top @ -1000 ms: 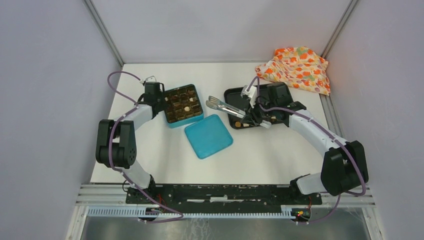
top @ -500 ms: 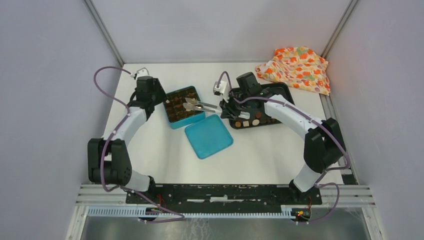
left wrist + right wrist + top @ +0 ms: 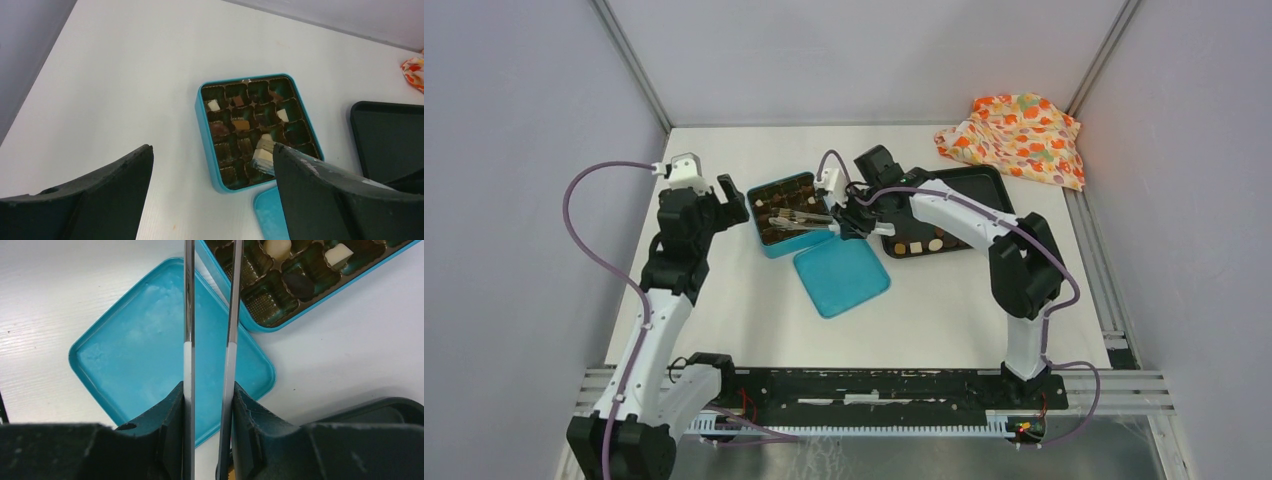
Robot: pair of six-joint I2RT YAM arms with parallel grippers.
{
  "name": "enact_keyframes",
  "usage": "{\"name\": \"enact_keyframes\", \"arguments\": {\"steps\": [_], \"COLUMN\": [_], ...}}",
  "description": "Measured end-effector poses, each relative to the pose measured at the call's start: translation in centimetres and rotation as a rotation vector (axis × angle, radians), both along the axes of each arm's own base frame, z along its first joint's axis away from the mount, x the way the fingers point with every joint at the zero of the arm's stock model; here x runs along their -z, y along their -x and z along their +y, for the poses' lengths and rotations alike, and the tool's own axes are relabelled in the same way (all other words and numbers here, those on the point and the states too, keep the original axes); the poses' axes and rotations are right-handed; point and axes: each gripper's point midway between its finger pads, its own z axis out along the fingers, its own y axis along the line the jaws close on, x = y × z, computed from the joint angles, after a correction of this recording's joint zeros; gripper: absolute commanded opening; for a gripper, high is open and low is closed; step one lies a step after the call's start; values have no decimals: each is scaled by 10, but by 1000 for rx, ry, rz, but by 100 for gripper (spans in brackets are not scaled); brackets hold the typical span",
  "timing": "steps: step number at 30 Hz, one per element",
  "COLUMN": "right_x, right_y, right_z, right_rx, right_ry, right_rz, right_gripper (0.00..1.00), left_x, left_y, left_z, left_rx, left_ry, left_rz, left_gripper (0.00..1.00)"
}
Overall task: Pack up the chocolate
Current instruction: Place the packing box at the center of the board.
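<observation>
Chocolate [image 3: 241, 123]: brown and cream pieces sit in cells of the teal box [image 3: 789, 213]. More lie loose at the near edge of the black tray [image 3: 979, 183], apart from the box.
Tongs [image 3: 799, 219]: the tips hang over the box's near cells. A cream piece seems to be caught between them, though the right finger hides part of that spot in the left wrist view.
Right claw [image 3: 210, 395]: pressed together on the two tong arms, pinching them toward the handle end.
Left claw [image 3: 212, 155]: spread wide, holding nothing, just beside the box's left side.
Lid [image 3: 145, 350]: lies flat on the counter [image 3: 724, 300], just beside the box's near corner.
Step in hand: probably setting one piece into a cell.
Doing it well: centre the tips over one empty cell and lower until the piece is inside its walls. Then ease the squeeze slowly and keep clear of the filled cells. The left claw could steady the box wall.
Left wrist view alone: shows which cells are filled and which are bare.
Right wrist view alone: shows the grip on the tongs, with the tips cut off at the top edge.
Top view alone: shows both arms, the tray pieces and the flowery cloth [image 3: 1014, 135] in the far right corner.
</observation>
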Motion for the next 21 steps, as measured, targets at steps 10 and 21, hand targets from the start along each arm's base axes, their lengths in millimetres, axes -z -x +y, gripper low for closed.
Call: {"name": "enact_keyframes", "arguments": {"steps": [10, 21], "right_x": [12, 30], "right_y": [-24, -28], "right_z": [13, 9], "right_rx": [27, 45], "right_ry": [48, 97], "right_rz": [-13, 6], "right_gripper": [21, 34], "left_x": [6, 6], "left_y": [15, 16], "left_z": [-2, -9], "left_rx": [32, 64], "left_ry": [-34, -30], "left_rz": [-3, -2], "left_gripper": [94, 94]}}
